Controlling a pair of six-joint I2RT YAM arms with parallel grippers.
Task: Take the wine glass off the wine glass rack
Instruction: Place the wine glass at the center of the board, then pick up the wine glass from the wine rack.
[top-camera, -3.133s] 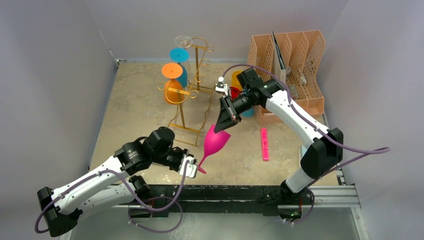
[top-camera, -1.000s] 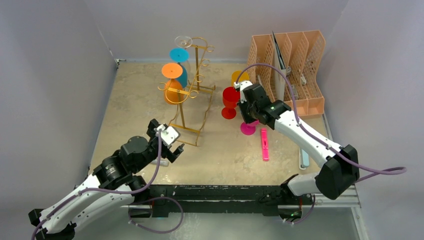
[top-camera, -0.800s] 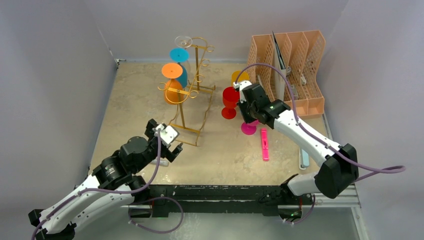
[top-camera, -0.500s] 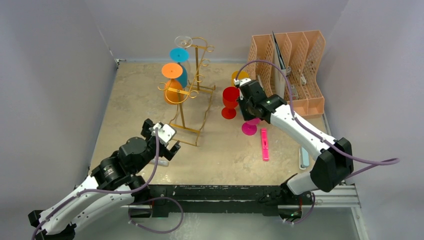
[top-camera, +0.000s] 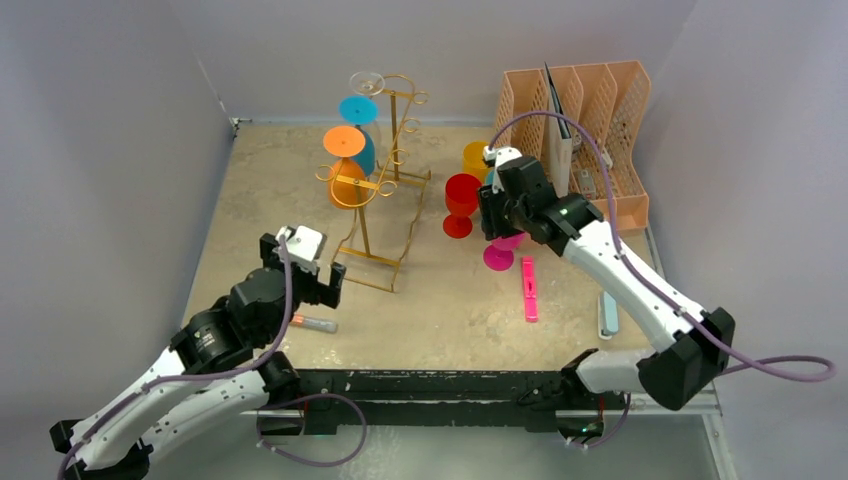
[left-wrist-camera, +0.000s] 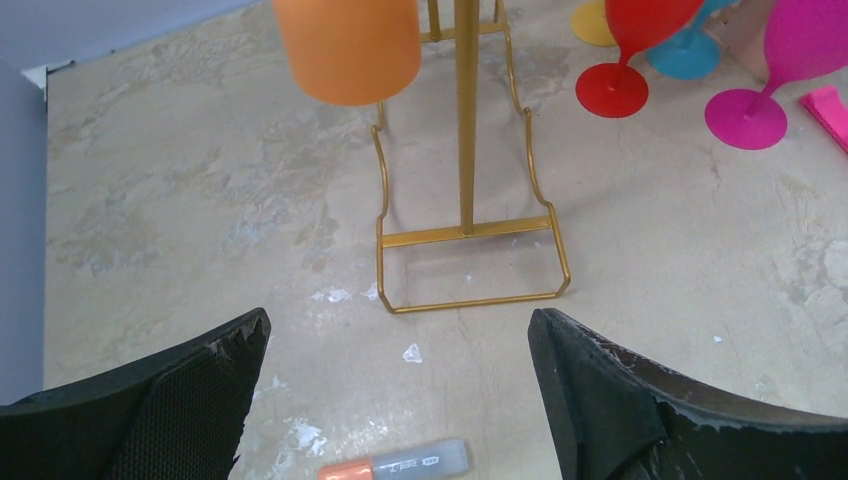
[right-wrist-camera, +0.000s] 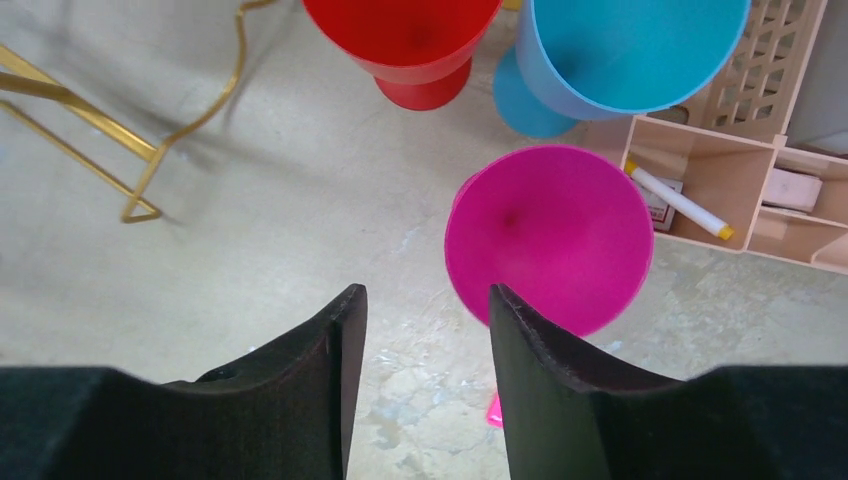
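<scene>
Right gripper (right-wrist-camera: 425, 300): 2 black fingers part-way open, nothing between them, pointing down at the mottled beige table (right-wrist-camera: 200, 250). Just beyond its right fingertip stands an upright magenta plastic wine glass (right-wrist-camera: 548, 235), off the rack and clear of both fingers. Farther beyond stand a red goblet (right-wrist-camera: 405, 30) and a blue goblet (right-wrist-camera: 630, 40), with a peach perforated file organiser (right-wrist-camera: 760, 190) to the right. Left gripper (left-wrist-camera: 398, 325): fingers spread fully wide, empty, facing the rectangular base of the tall gold wire wine glass rack (left-wrist-camera: 466, 120) straight ahead. A grey marker with an orange cap (left-wrist-camera: 395, 465) lies just short of its fingertips. Ahead and above, an orange plastic wine glass (left-wrist-camera: 347, 45) hangs inverted from the rack's left arm, 1 of 3 glasses hanging there in the top view. It looks light, rigid and smooth-walled, so probably slippery. A hold on the bowl just below the stem, then a slide outward along the hook, seems safest.
</scene>
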